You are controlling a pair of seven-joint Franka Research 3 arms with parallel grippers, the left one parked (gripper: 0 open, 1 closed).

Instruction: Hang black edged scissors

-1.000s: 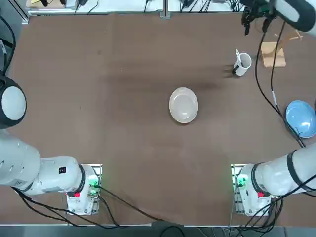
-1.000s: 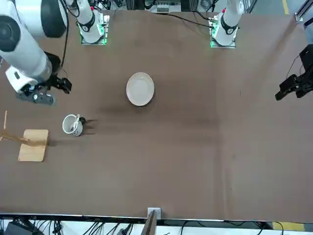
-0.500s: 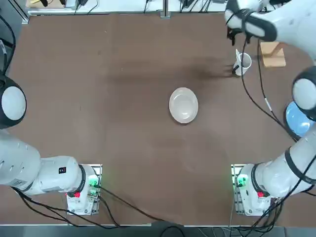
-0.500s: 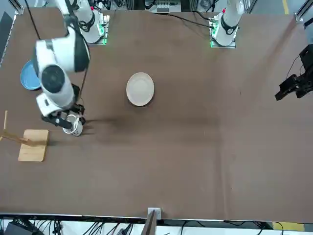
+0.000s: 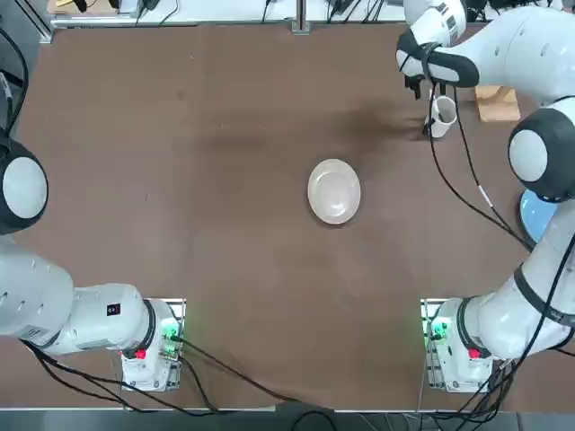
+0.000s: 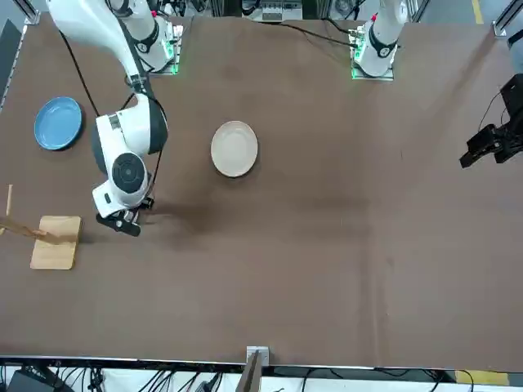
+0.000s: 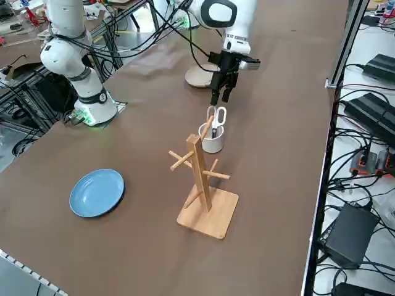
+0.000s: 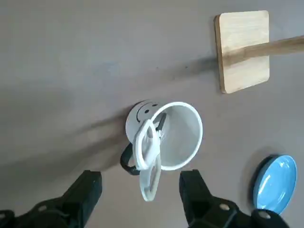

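Note:
The black edged scissors stand blades-down in a white mug with a smiley face. Their pale handle loops stick out over the rim. My right gripper hangs open just above the mug, one finger on each side of the loops and touching neither. In the top view the gripper sits beside the mug; in the front view my hand hides the mug. The wooden peg rack stands close to the mug, with its square base on the table.
A white plate lies mid-table. A blue plate sits near the table's right edge, toward my base from the rack. The rack's pegs stick out mostly above mug height. The parked left arm stays far off.
My right arm swung in from high over the table and came down over the mug. The mug and scissors have not moved.

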